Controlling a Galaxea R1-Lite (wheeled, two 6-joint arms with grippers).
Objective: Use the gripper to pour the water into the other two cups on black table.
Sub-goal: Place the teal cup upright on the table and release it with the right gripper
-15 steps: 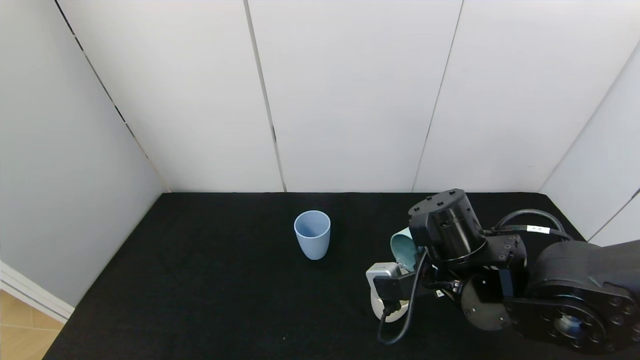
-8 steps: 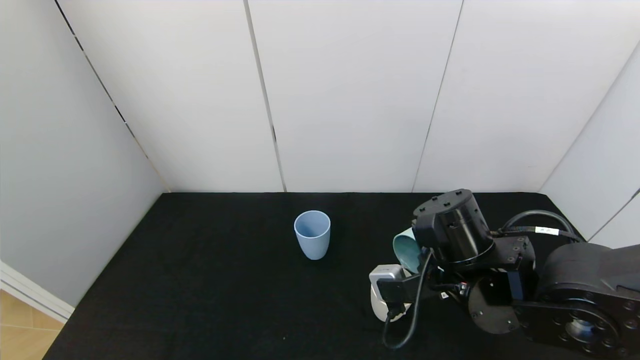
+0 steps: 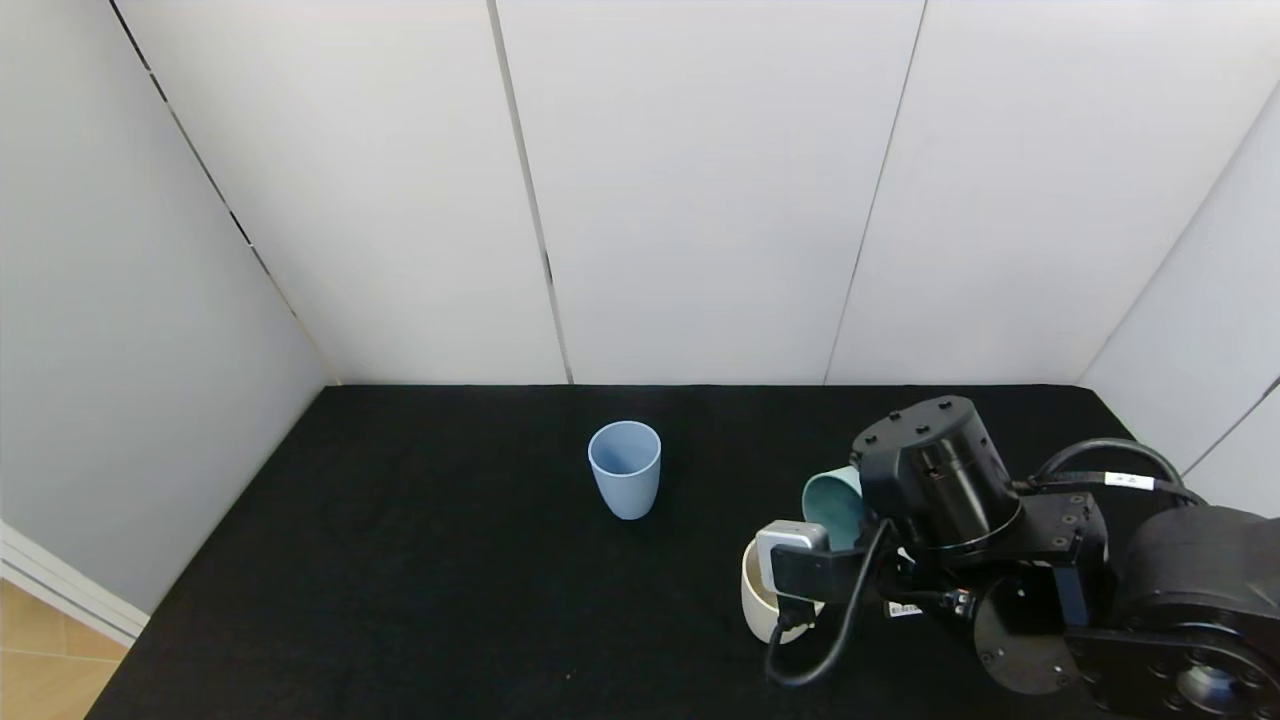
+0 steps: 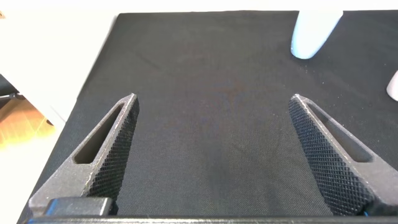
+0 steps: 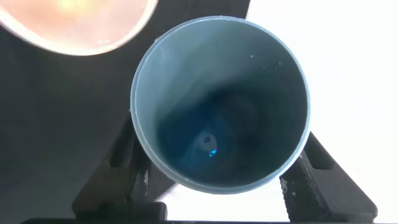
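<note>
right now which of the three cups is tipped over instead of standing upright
The teal-green cup, clamped in the right gripper and tilted mouth-first above the cream-white cup. The cream-white and light blue cup both stand upright on the black table.

The tabletop (image 3: 400, 560) lies open across its left half, bare black cloth from the near edge to the back wall panels (image 3: 700, 200). The light blue cup (image 3: 625, 468) stands upright and alone near the middle, with room on every side. On the right the way is crowded: the right gripper (image 3: 850, 520), jaws clamped on the tilted teal-green cup (image 3: 832, 500), hangs over the cream-white cup (image 3: 762, 600). The left gripper (image 4: 214, 155), jaws spread, has bare cloth between them.
</note>
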